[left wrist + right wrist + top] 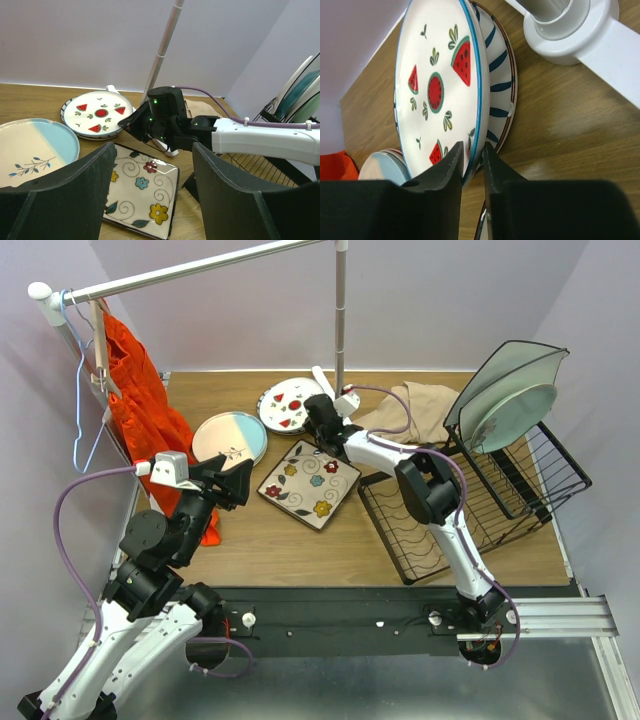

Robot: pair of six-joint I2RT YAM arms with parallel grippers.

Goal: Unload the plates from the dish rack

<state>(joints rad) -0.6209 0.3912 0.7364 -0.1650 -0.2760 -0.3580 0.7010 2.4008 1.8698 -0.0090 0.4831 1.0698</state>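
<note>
Plates [230,437] lay across the worktop [300,550]. Beyond the left pincer [243,483], spread wide, sat a floral square plate [309,483], then a watermelon plate [440,90], its rim pinched by the right pincer [472,150] beside the rail post [341,330]. More plates [515,405] stood in the dish rack [470,510], far right.

Two stacked plates [291,405] lie behind the square plate [309,484], the dish rack [512,492] right, holding seemingly two upright plates [515,405].
</note>
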